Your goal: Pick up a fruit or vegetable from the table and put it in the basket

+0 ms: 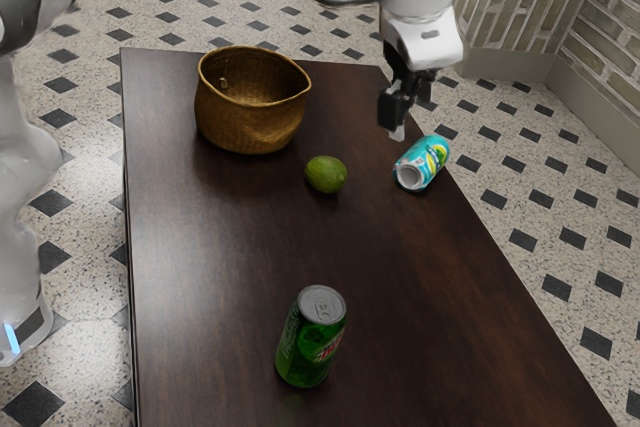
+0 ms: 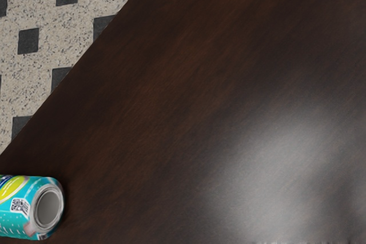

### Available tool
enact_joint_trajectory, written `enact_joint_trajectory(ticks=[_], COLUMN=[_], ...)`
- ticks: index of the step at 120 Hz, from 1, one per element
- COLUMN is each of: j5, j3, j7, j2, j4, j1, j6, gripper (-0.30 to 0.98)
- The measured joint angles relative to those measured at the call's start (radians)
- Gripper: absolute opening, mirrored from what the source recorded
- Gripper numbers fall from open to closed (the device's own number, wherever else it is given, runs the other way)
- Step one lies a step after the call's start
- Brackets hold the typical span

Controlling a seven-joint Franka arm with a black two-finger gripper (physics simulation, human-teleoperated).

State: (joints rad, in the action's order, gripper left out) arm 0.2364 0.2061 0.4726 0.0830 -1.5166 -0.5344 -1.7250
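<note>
Nearest the camera in the exterior view, a green can [image 1: 311, 337] stands upright on the bench [image 1: 210, 287], well apart from everything the task needs, so it should hinder neither the grasp nor the carry. What matters is the lime [image 1: 326, 174], the one fruit on the bench, lying by itself with bare wood around it. That open space looks useful: the hand could come down over it from above and close about its sides without brushing a neighbour. Being round, it might roll if nudged off centre, so a centred approach seems wise.

Near it, toward the exterior view's upper left, sits the basket [image 1: 248, 125], its mouth facing up, ready to take something lowered in from above. Such a short way between fruit and basket should make for a brief carry, though the woven wall is tall enough to call for a clear lift first.

To the lime's other side a teal can [image 1: 421, 163] lies tipped on its side close to the bench's edge; a knock could send it rolling off. The hand [image 1: 397, 130] hangs above the bench near that can, so moving across before going down would suit. Whether it is open or closed cannot be told from here; the lime is not in it.
</note>
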Motion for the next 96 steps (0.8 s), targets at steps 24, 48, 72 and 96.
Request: enact_joint_trajectory(ticks=[24,48,72,96], j5=[-0.023,-0.098,-0.126,-0.121], j3=[0.043,0.055,0.047,0.056], j7=[0.005,0.053,0.046,0.03], j2=[-0.019,-0.043,0.055,-0.05], j4=[-0.031,-0.227,-0.406,-0.317], j1=[0.298,0.211,0.433,0.412], j6=[0.041,-0.085,-0.182,-0.207], gripper=[0.67,0.67,0.67,0.67])
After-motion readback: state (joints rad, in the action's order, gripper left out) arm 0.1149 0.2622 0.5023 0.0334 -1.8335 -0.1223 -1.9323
